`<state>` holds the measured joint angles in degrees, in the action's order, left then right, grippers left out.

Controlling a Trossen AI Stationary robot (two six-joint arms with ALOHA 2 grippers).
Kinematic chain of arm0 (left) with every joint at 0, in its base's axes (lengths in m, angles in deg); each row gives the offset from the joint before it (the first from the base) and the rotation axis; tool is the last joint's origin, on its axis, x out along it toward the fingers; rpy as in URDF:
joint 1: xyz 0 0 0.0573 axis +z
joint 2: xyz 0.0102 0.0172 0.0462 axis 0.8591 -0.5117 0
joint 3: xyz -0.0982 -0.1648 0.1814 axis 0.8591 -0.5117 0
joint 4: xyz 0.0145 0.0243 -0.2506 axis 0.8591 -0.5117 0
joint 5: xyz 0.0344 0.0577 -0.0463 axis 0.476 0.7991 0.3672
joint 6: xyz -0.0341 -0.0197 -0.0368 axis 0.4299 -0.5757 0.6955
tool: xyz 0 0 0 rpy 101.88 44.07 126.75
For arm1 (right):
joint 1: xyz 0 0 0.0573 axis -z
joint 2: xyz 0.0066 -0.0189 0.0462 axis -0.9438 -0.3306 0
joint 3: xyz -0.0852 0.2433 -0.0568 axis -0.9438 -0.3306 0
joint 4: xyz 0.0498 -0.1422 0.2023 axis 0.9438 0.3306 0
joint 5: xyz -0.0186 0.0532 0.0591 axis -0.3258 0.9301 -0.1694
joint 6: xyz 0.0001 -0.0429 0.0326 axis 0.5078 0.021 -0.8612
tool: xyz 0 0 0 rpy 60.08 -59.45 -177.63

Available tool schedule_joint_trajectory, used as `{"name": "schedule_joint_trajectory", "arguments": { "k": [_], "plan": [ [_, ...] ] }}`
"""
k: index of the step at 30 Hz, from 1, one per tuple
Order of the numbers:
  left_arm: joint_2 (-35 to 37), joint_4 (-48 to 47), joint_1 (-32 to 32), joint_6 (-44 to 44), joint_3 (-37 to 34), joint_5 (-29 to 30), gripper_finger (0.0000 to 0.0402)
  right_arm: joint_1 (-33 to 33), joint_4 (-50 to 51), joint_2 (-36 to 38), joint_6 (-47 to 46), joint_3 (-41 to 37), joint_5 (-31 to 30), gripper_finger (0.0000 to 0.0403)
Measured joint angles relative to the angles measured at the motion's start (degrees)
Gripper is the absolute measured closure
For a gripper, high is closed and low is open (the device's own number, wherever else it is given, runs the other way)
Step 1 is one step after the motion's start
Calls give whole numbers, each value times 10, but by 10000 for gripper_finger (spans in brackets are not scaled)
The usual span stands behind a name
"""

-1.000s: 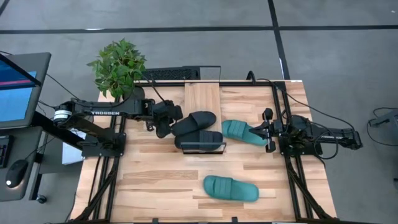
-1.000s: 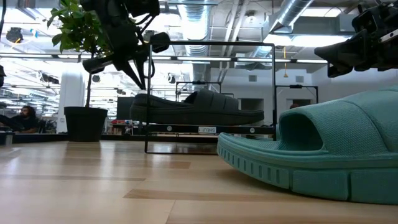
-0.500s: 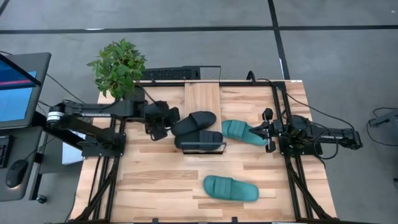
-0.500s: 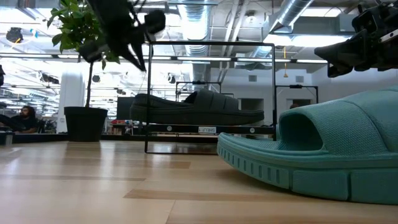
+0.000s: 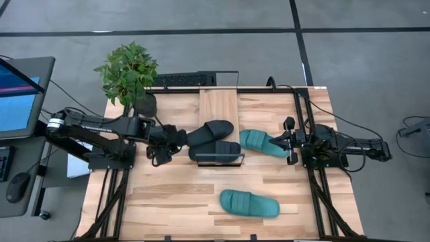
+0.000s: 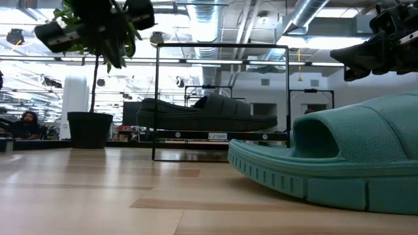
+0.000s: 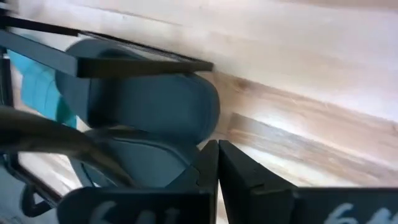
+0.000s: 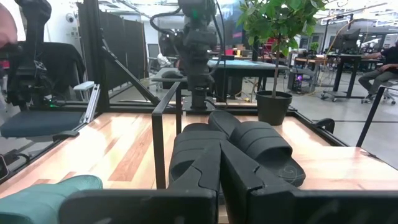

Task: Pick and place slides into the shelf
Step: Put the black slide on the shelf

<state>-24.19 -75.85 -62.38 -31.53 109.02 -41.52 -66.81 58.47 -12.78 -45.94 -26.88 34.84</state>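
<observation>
We see both black slides (image 5: 213, 140) lying on the shelf (image 5: 219, 107) at mid-bench, two teal slides (image 5: 250, 203) on the bench awaiting pickup, our left claw (image 5: 159, 146) clenched empty beside them, right claw (image 5: 290, 141) clenched by the nearer teal one.

In the low view the near teal slide (image 6: 339, 166) runs off the picture at three o'clock, so its heel is unseen. The left wrist view is blurred; a black slide (image 7: 149, 106) there is crossed by the shelf (image 7: 112, 62) wire. In the right wrist view, closed fingers (image 8: 217, 168) cover the black slides' near ends.
</observation>
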Motion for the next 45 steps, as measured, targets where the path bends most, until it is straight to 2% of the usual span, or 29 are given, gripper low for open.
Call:
{"name": "schedule_joint_trajectory", "arguments": {
  "k": [9, 15, 22, 28, 35, 45],
  "plan": [
    [0, 4, 17, -75, -62, 36, 401, 0, 0, 0, 0, 0, 0, 403],
    [-2, 77, 34, -110, -89, 43, 401, 0, 0, 0, 0, 0, 0, 403],
    [-43, 129, 46, -123, -89, 43, 401, 0, 0, 0, 0, 0, 0, 403],
    [-75, 160, 56, -146, -89, 78, 401, 0, 1, -3, 0, 0, -1, 403],
    [-77, 218, 81, -196, -88, 110, 401, 0, 0, -5, 0, 0, -1, 403],
    [-77, 222, 91, -206, -65, 133, 401, 0, 0, -5, 0, 0, -2, 403]
  ]
}}
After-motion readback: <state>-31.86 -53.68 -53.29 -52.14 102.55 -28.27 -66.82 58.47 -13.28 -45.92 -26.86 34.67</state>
